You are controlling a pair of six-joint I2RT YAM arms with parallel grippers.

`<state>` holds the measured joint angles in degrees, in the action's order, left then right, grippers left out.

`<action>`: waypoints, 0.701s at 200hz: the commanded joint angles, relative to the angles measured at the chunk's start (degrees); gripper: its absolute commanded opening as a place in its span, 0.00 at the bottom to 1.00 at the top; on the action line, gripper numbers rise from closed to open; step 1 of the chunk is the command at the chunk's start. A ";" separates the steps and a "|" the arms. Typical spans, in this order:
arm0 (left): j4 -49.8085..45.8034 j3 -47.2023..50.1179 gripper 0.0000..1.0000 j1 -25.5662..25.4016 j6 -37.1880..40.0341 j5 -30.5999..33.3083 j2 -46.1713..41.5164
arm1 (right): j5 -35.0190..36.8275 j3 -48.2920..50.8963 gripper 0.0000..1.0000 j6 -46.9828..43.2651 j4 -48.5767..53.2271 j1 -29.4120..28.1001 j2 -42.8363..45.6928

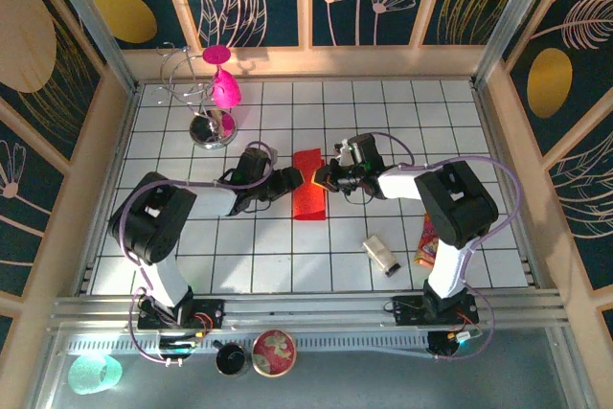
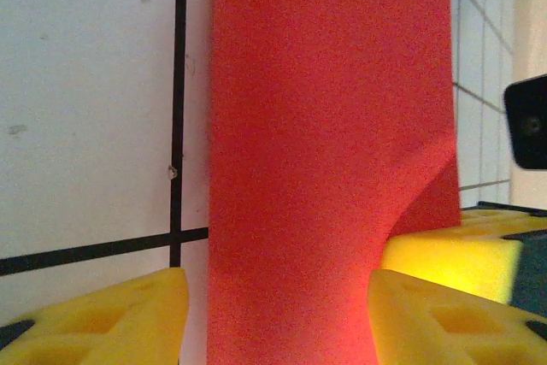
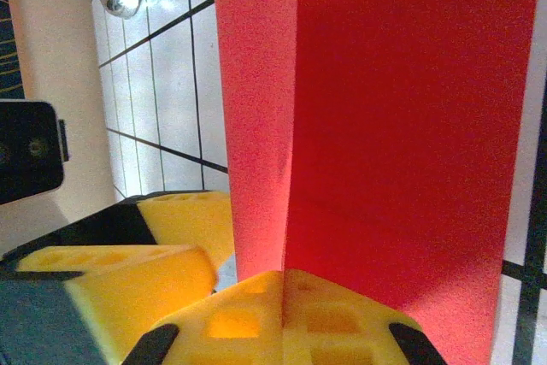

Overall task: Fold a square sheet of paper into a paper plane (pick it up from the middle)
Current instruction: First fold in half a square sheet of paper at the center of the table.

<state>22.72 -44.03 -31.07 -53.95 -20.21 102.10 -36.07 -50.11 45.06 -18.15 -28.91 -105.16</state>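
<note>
1. The white tiled table [image 1: 287,265] is boxed in by a raised wooden frame on all sides. Most tiles around the work are bare, so there is open room toward the near edge and toward the far right.

2. The red sheet [image 1: 308,196] lies near the middle of the table, between the two grippers. From above it reads as a narrow upright rectangle, and in the right wrist view one flap stands up along a crease. So I judge it to be folded over once lengthways. No pointed nose or slanted corner folds show, and nearly all of the plane is left to make.

3. The right gripper [image 3: 282,284] has its yellow fingers pressed together, pinching the sheet at the crease where the flap rises.

4. The left gripper [image 2: 278,284] has its fingers [image 2: 111,318] spread on either side of the sheet. One finger stands just clear of the paper's edge, so this is not a firm pinch. The two grippers face each other nose to nose across the paper — little room to spare there.

5. The magenta goblet [image 1: 225,88] and chrome stand [image 1: 206,126] sit at the far left, well apart from the sheet.

6. A small silvery packet [image 1: 381,254] and a printed snack packet [image 1: 428,241] lie near the right arm's base — they are the only clutter on that side.
</note>
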 commanded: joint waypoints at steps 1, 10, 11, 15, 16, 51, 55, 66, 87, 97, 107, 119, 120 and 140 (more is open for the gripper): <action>-3.66 -3.26 0.55 -0.24 1.94 0.64 1.53 | -0.34 0.35 0.00 -0.79 0.26 0.58 -0.27; -3.52 -3.68 0.55 -0.38 2.34 0.59 1.82 | -0.95 0.54 0.00 -0.33 -0.44 0.52 -0.31; -3.54 -3.69 0.55 -0.39 2.39 0.60 1.89 | -0.98 0.58 0.00 -0.32 -0.50 0.52 -0.31; -3.58 -3.84 0.54 -0.39 2.51 0.69 2.09 | -1.10 0.70 0.00 -0.27 -0.69 0.57 -0.32; -3.57 -3.90 0.54 -0.39 2.53 0.78 2.16 | -1.10 0.71 0.00 -0.25 -0.72 0.59 -0.27; -4.32 -5.02 0.49 -0.91 2.24 -0.72 4.50 | -1.33 1.06 0.00 0.26 -1.25 0.91 -0.92; -4.37 -4.96 0.49 -1.00 2.21 -0.79 4.67 | -1.58 0.99 0.00 0.41 -1.40 0.95 -1.08; -5.18 -5.28 0.49 -1.01 2.60 -0.76 5.09 | -1.98 1.07 0.01 0.64 -1.83 0.95 -1.27; -7.49 -6.06 0.49 -1.05 3.49 0.37 5.69 | -2.07 0.90 0.02 0.86 -1.89 0.96 -1.47; -8.35 -6.15 0.49 -1.10 3.71 0.89 6.02 | -2.07 0.94 0.02 1.06 -1.89 0.96 -1.49; -9.29 -6.48 0.48 -1.10 4.02 1.13 6.57 | -2.07 1.06 0.03 1.23 -1.80 0.96 -1.41; -10.98 -6.97 0.46 -1.17 4.67 1.74 7.31 | -1.57 1.45 0.05 1.37 -1.65 0.95 -1.02; -11.09 -7.05 0.46 -1.18 4.75 1.79 7.40 | -1.51 1.48 0.05 1.40 -1.59 0.91 -1.01; -15.06 -8.32 0.41 -1.34 6.57 4.20 8.73 | 0.14 2.09 0.14 1.43 -0.43 1.23 0.57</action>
<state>15.27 -51.07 -31.70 -50.43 -19.59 107.11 -37.12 -49.32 45.84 -18.68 -28.21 -105.80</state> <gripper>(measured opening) 0.435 0.094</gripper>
